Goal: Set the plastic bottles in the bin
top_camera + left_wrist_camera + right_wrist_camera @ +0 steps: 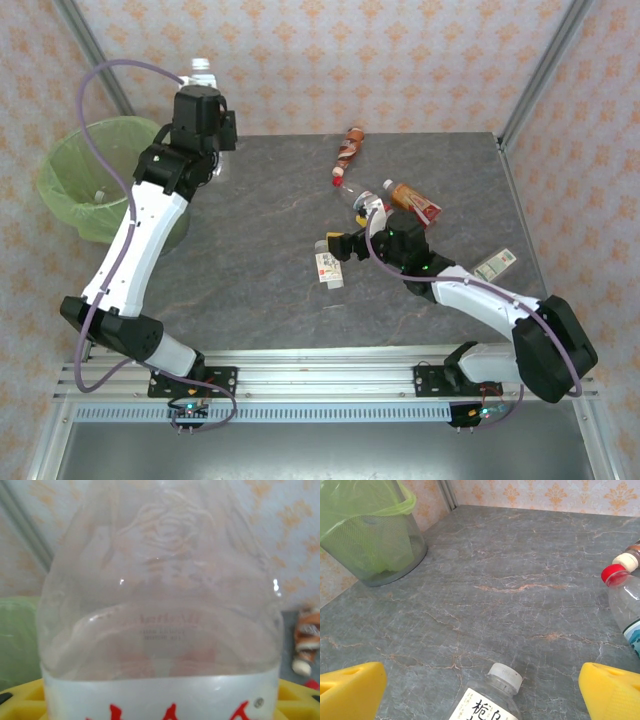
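L gripper (160, 706) holds clear bottle (160, 605); R gripper (482, 682) wide by white-cap bottle (487, 706). Prob. light, thin, slick; grab mid-body, gentle squeeze.

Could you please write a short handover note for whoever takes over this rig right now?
Left claw: shut on a clear bottle, raised near the bin, not yet released.
Right claw: open, low over a white-capped bottle lying on the table.
Others: a brown-red bottle, an amber bottle and more lie right of centre.
Done: bin contents unclear.
Left: drop the held bottle, then bin the rest.
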You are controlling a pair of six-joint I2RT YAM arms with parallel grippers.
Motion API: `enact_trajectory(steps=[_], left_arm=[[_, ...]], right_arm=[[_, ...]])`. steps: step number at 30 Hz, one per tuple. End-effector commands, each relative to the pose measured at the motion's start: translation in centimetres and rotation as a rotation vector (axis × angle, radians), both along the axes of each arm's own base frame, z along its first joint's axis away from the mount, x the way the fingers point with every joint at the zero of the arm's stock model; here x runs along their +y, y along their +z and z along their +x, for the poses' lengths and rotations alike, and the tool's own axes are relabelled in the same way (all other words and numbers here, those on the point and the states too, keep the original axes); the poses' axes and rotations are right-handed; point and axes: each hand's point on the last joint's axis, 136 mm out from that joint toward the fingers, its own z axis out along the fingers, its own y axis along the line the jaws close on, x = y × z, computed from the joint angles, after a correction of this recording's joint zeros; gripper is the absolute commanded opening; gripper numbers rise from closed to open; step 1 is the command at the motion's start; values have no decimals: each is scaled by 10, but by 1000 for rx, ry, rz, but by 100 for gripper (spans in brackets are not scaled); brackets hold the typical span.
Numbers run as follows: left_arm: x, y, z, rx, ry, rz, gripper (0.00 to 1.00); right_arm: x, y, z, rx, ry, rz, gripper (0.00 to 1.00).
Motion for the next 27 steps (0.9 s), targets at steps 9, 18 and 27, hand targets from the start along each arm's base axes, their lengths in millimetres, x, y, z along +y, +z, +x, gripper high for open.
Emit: enact_trajectory(steps=[9, 18, 27], left_arm=[[107, 44, -15, -137, 443, 134, 60], [178, 28, -18, -188, 555, -7, 60], [224, -9, -4, -133, 620, -81, 62]], right_arm=[[-11, 13, -3, -69, -48, 17, 99], [-19, 15, -7, -87, -70, 14, 99], [-22, 17, -8, -95, -77, 15, 99]])
